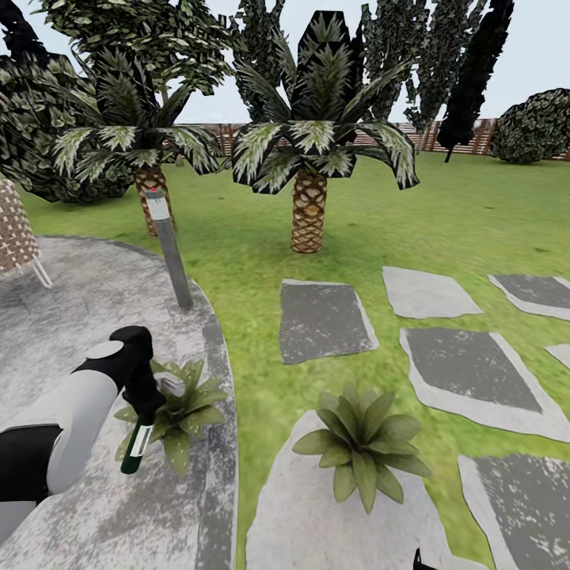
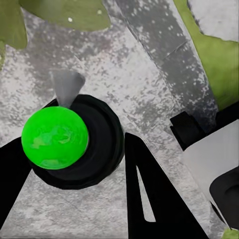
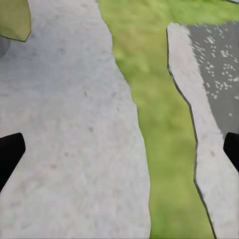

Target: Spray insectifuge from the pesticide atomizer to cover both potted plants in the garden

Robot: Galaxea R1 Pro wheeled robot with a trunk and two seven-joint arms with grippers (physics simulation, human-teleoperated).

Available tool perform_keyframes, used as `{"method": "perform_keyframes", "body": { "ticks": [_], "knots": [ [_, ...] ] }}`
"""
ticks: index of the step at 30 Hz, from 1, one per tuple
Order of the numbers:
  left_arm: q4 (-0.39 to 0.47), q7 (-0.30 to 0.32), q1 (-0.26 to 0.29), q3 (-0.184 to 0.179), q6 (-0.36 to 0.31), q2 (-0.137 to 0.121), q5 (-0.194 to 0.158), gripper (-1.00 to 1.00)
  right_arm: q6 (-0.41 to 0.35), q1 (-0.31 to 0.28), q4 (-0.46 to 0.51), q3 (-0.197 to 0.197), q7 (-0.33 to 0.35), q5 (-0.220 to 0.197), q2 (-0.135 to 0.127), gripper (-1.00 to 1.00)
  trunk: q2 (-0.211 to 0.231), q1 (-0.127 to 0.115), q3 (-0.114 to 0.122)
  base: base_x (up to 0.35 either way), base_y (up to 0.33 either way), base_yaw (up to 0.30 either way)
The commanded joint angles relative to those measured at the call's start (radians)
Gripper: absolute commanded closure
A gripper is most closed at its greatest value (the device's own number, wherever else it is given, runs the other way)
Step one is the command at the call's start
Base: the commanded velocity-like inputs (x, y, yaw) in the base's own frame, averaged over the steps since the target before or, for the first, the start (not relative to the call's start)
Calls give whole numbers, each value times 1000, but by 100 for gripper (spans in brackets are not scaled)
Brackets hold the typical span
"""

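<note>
My left gripper [image 1: 147,402] is shut on the pesticide atomizer [image 1: 138,445], a slim dark green bottle with a white label that hangs tilted below the fingers. It sits at the near-left edge of one potted plant [image 1: 184,405] on the grey patio [image 1: 95,317]. In the left wrist view the atomizer [image 2: 74,142] shows end-on as a black disc with a bright green ball, between the black fingers [image 2: 149,194]. The other potted plant [image 1: 360,439] stands on a stone slab to the right. My right gripper [image 3: 119,152] is open over stone and grass; its tip [image 1: 423,560] peeks in low.
A grey lamp post [image 1: 170,249] stands at the patio's rim behind the left plant. Two palms [image 1: 309,210] rise on the lawn beyond. Grey stepping stones [image 1: 467,368] spread to the right. A wicker chair [image 1: 16,233] sits far left, with a brown fence [image 1: 467,134] behind.
</note>
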State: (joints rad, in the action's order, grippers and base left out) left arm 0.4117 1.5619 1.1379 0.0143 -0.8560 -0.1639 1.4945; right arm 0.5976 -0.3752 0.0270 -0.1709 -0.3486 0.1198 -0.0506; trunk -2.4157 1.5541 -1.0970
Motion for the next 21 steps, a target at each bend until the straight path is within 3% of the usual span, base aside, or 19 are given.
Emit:
{"method": "perform_keyframes", "body": {
  "ticks": [1,5,12,21],
  "knots": [
    [1,9,0,2,-10,-2,24,100,2,-1,-1,-7,-4,11,0,-100,0,0,-1,21,-1,0],
    [0,9,2,3,-8,-6,62,100,2,-1,-1,-7,-4,11,0,-100,0,0,-1,106,24,0],
    [-15,9,1,1,7,-3,68,100,2,-1,-1,-7,-4,11,0,-100,0,0,-1,249,122,0],
    [-20,9,-7,-1,128,-10,67,100,2,-1,-1,-7,-4,11,0,-100,0,0,-1,18,10,0]
  ]
}}
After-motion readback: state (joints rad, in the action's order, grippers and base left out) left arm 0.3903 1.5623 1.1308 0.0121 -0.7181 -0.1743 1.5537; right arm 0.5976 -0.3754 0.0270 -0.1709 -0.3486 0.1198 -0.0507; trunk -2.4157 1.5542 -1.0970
